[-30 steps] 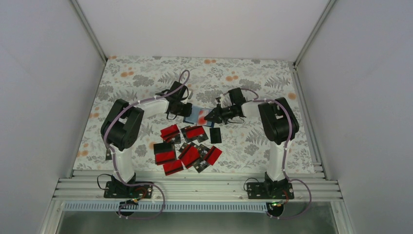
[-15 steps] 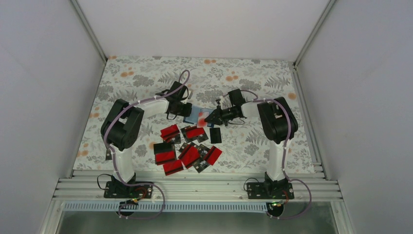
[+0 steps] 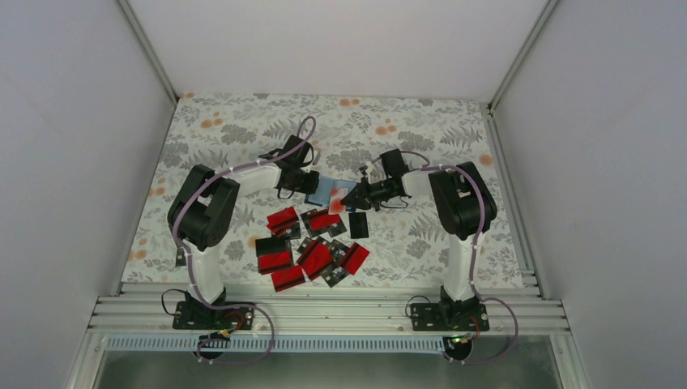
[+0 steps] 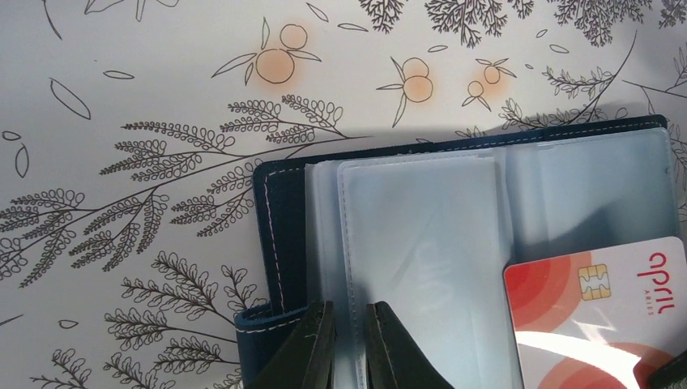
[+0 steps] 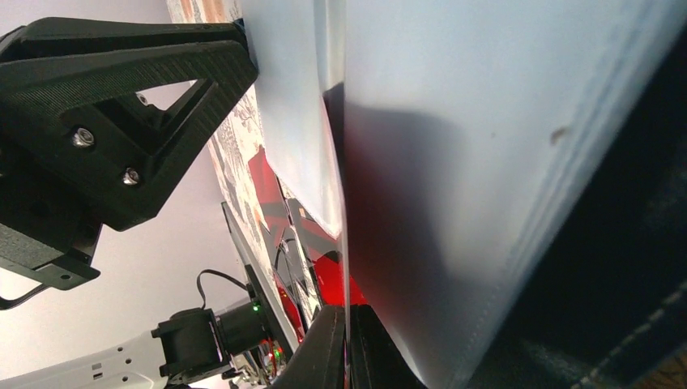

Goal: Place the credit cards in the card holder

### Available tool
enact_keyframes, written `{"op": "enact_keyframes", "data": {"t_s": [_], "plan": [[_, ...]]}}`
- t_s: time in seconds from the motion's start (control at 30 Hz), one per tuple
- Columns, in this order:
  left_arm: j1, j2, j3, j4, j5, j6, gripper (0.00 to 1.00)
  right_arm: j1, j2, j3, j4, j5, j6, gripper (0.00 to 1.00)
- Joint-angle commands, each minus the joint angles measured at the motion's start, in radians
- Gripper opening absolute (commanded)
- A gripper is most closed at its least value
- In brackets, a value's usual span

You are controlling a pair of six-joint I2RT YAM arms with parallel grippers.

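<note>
**Card at the holder's edge, right claw closed, left still closing**

The card holder [image 4: 279, 211] lies open on the floral table [image 4: 121, 81], its navy cover flat and its stitched edge showing along the far and left sides. The left gripper [image 4: 350, 324] comes in over the holder's left side. Its jaws are narrow and stand slightly open around the edge of a clear sleeve [image 4: 421, 243], which stands a little proud of the leaves under it.

The pale card [image 4: 595, 312], with its red blot and a chip, lies over the right half of the holder. Its left edge is near the middle fold and its top edge is well short of the holder's far edge. The right gripper [image 5: 347, 344] reaches in from the holder's right side. Its fingers are pressed together with the card's thin edge running down between them, so it grips that card.

Only patterned cloth shows beyond the holder's far and left edges. In the overhead view that stretch runs back to the rear wall [image 3: 340, 49].

The near side is tighter. The red cards [image 3: 312, 247] lie in a loose, overlapping heap just toward the arm bases from the holder, and the closest ones sit just beside its near edge. A black card [image 3: 358, 224] lies near the holder's near-right corner, under the right arm's wrist.

The two grippers meet over the holder from opposite sides, close to each other.
</note>
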Motion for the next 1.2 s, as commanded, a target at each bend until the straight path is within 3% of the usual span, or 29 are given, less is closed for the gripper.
{"op": "enact_keyframes", "data": {"t_s": [0.0,1.17], "plan": [[-0.006,0.021,-0.003,-0.024,-0.019,0.011,0.11,-0.004,-0.038,-0.014,-0.032,0.003,-0.011,0.04],[-0.033,0.009,-0.01,-0.009,0.01,0.033,0.09,-0.037,0.111,0.125,-0.068,-0.034,-0.03,0.04]]}}
